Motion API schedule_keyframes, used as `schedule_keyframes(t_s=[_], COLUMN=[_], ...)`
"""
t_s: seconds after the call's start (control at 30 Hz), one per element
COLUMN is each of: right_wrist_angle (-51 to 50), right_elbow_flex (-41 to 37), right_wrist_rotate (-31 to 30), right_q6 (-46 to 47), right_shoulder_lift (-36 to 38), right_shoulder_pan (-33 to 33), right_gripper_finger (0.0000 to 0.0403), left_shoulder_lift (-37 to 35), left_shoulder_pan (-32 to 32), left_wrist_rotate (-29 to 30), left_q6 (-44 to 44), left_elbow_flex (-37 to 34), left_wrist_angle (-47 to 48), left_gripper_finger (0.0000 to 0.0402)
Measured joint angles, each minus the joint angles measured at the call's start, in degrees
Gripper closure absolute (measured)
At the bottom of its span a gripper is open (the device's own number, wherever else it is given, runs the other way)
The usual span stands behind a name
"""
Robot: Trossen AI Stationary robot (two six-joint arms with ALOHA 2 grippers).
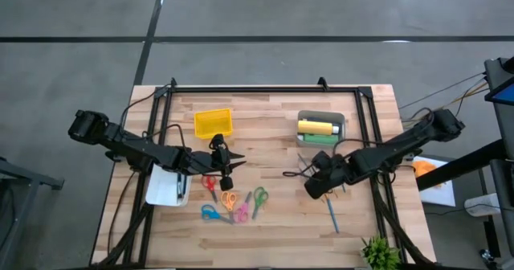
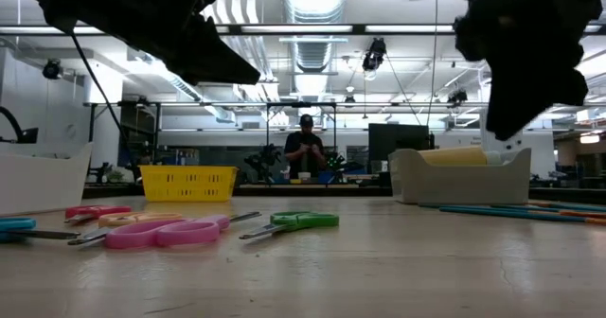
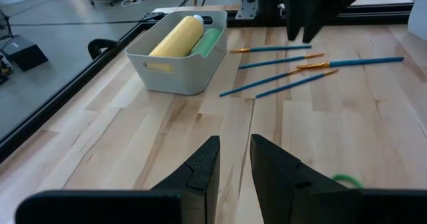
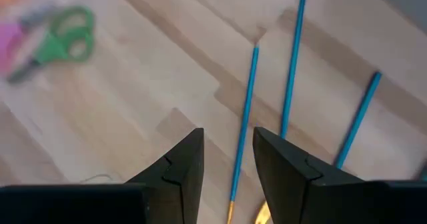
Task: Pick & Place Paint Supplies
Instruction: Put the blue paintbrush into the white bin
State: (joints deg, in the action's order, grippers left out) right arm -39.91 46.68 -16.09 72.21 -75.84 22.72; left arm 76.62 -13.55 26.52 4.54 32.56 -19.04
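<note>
Brushes [image 3: 313, 65], teal-shafted: loose on table [image 1: 273, 222] beside grey bin [image 1: 341, 125] holding yellow bottle [image 1: 316, 127] and green bottle [image 1: 320, 139]. Right claw [image 4: 228, 159]: parted, empty, above one brush. Left claw [image 3: 233, 159]: parted, empty, over bare table.

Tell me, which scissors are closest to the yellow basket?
The red scissors. They lie at the top of the scissors group, right below the yellow basket, while the orange, pink, green and blue pairs sit farther down the table.
</note>
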Motion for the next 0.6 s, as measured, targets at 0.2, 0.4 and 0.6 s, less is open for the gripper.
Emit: schedule_keyframes(t_s=[0.2, 0.4, 0.6], right_wrist_angle=[0.23, -0.23, -0.24], right_elbow_flex=[1.76, 3.54, 4.83], right_wrist_rotate=[4.78, 7.94, 8.64], right_q6=[-1.15, -3.56, -5.3], right_shoulder_lift=[-9.23, -15.32, -18.26], right_shoulder_pan=[-0.04, -0.1, -0.64], right_gripper_finger=[0.0274, 0.0274, 0.0274], left_shoulder_lift=[0.0, 0.0, 0.0], left_shoulder_pan=[-0.01, -0.01, 0.01], left_wrist_rotate=[-0.02, -0.09, -0.09], left_q6=[0.07, 0.11, 0.11], left_elbow_flex=[0.0, 0.0, 0.0], left_wrist_angle=[1.46, 3.57, 4.19], left_gripper_finger=[0.0315, 0.0315, 0.0315])
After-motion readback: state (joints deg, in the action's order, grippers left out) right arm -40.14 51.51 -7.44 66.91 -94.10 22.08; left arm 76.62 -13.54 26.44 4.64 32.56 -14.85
